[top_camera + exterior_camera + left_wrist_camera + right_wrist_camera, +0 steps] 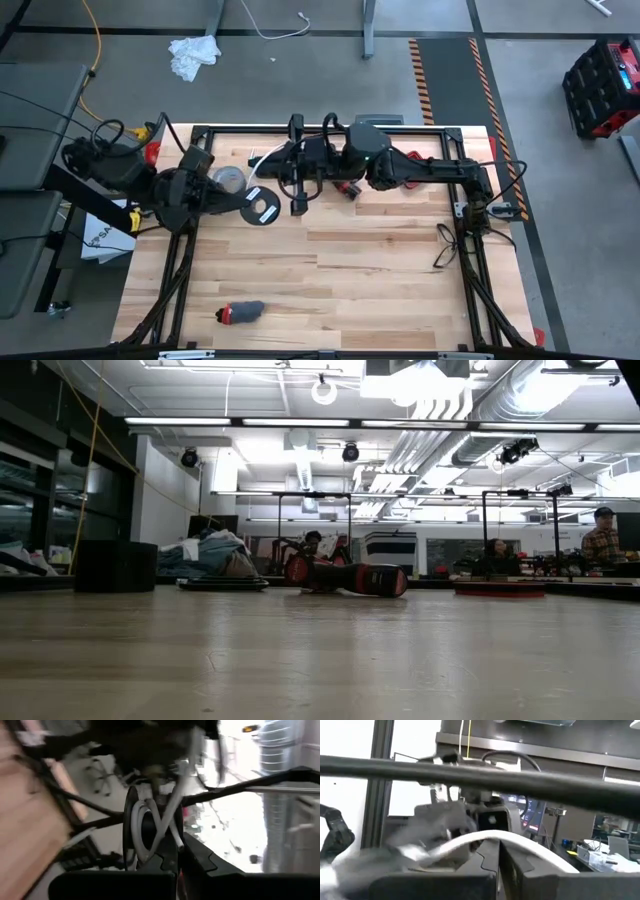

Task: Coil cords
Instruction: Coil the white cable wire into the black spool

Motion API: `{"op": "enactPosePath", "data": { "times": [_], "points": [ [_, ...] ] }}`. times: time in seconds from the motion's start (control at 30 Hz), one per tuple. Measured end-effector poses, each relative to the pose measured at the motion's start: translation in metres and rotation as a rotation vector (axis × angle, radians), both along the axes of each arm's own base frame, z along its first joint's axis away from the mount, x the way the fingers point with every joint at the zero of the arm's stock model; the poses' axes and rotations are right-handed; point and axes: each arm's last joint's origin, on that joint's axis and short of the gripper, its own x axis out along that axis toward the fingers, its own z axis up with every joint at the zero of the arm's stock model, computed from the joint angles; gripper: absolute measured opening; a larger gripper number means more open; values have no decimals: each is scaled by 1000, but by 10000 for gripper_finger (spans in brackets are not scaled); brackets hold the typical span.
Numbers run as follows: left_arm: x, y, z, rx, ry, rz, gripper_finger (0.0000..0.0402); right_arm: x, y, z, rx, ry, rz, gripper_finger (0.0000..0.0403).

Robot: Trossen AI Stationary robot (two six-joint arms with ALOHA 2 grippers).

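With the left pincer (262, 204) clamped on the small round black disc (264, 208) and its thin white cable (257, 160) only draped over the right pincer above the wooden surface (340, 270), each wrap may not stay taut.

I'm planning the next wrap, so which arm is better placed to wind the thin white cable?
Probably right. The right end effector has the thin white cable draped across its fingers, free to swing. The left end effector seems pinched on the rim of the round black disc.
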Motion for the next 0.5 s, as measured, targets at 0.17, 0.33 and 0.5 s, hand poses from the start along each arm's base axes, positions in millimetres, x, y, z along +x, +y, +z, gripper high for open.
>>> {"op": "enactPosePath", "data": {
  "times": [0.17,0.33,0.5],
  "points": [
    [-11,6,-6,32,77,7,0,1,0,-3,-2,25,1,0],
    [-17,10,-10,61,121,17,0,2,0,-6,-3,62,0,0],
    [-22,13,-15,120,172,29,0,4,-1,-11,-3,114,-21,0]
  ]
}}
